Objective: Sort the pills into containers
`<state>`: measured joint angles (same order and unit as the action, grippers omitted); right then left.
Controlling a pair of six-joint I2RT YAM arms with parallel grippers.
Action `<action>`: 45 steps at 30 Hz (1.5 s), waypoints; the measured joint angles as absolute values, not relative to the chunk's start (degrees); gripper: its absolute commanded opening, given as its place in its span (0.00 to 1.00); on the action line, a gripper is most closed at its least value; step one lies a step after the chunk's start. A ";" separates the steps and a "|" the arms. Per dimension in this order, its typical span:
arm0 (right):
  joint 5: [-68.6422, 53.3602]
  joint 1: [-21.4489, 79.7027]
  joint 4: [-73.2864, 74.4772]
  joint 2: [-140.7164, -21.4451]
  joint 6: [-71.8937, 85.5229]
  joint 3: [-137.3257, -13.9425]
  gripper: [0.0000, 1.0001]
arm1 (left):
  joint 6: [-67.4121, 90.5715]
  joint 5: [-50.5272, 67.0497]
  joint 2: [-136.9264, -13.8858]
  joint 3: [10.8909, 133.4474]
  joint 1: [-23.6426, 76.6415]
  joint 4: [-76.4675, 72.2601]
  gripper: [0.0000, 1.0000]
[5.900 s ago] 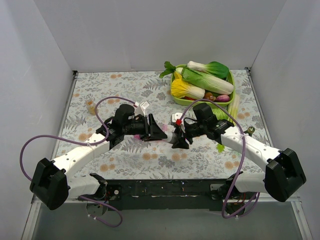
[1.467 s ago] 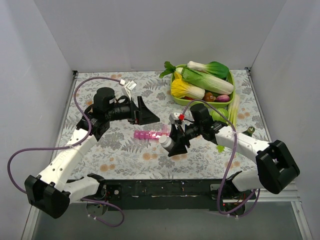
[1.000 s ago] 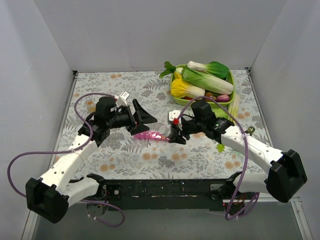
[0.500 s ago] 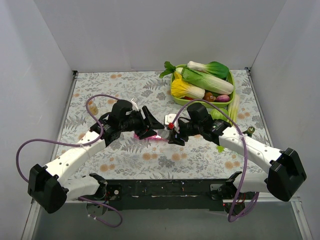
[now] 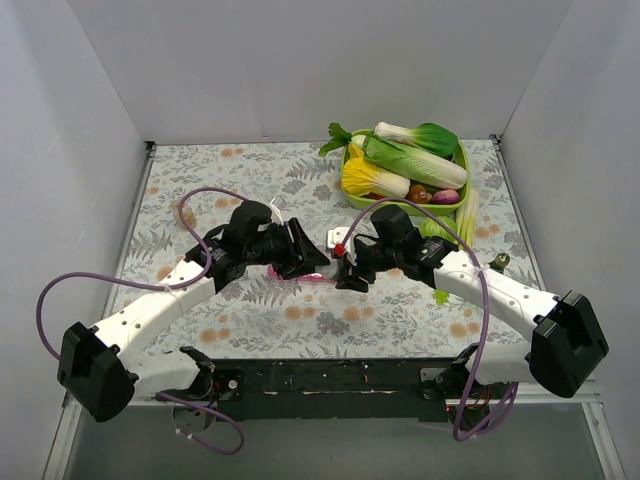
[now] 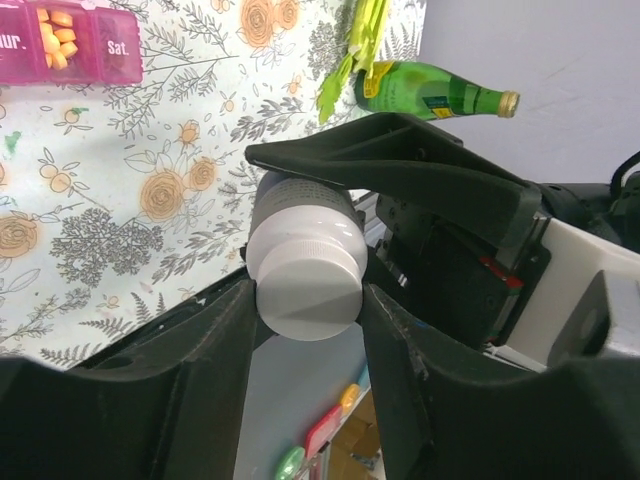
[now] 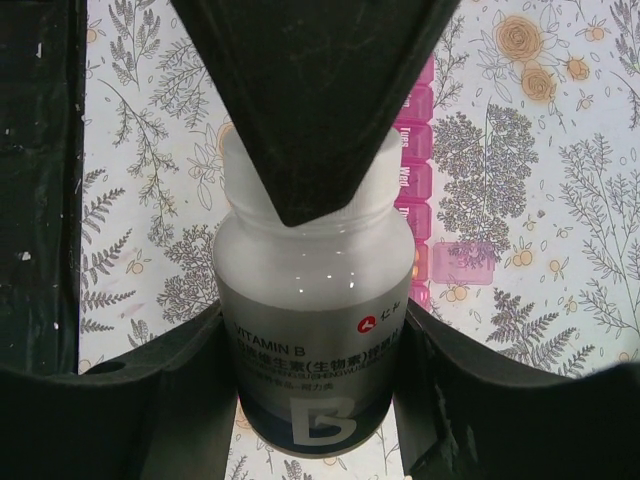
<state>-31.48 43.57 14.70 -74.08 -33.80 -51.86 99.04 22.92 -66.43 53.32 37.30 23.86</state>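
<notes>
A white-capped vitamin B bottle [image 7: 312,340] is held in the air between both grippers at the table's middle [image 5: 327,265]. My right gripper [image 7: 312,330] is shut on the bottle's body. My left gripper [image 6: 305,300] is shut on its white cap [image 6: 305,262], and its black fingers [image 7: 300,100] hide the cap in the right wrist view. The pink pill-organizer strip [image 7: 415,180] lies on the table just below the bottle, with one lid [image 7: 463,262] flipped open. In the left wrist view the strip [image 6: 70,40] shows orange pills in one compartment.
A green tray [image 5: 350,192] of vegetables stands at the back right. A green glass bottle [image 6: 435,92] lies near it. A small amber object [image 5: 182,213] sits at the left. White walls close in the table on three sides.
The left arm swung from the back left to the centre and closed on the bottle's cap. The right gripper moved the bottle over the pink strip.
</notes>
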 measured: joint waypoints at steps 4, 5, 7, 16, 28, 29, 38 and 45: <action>-31.59 43.57 15.35 -74.39 -33.34 -51.99 0.01 | 97.49 23.16 -67.05 53.32 37.47 24.18 0.26; -31.77 43.57 15.44 -74.50 -33.21 -51.99 0.01 | 97.03 23.31 -67.16 53.32 37.52 24.23 0.23; -32.16 43.57 15.59 -74.65 -33.08 -51.99 0.01 | 95.26 23.75 -67.29 53.32 37.52 24.21 0.17; -44.12 41.32 17.15 -76.27 -27.81 -51.64 0.01 | 71.18 36.49 -68.45 53.49 36.51 22.26 0.21; -64.23 40.56 4.54 -80.16 -15.57 -45.52 0.01 | 42.26 43.20 -68.05 57.19 38.72 30.13 0.98; -64.69 40.53 3.70 -80.18 -15.18 -45.52 0.01 | 42.54 41.91 -66.85 57.04 38.87 29.50 0.98; -64.64 40.49 2.02 -80.09 -16.19 -45.54 0.01 | 52.97 31.40 -48.47 54.08 38.83 22.61 0.98; -54.68 40.51 8.03 -77.28 -24.51 -46.00 0.01 | 73.08 24.43 -46.17 49.52 38.81 20.62 0.98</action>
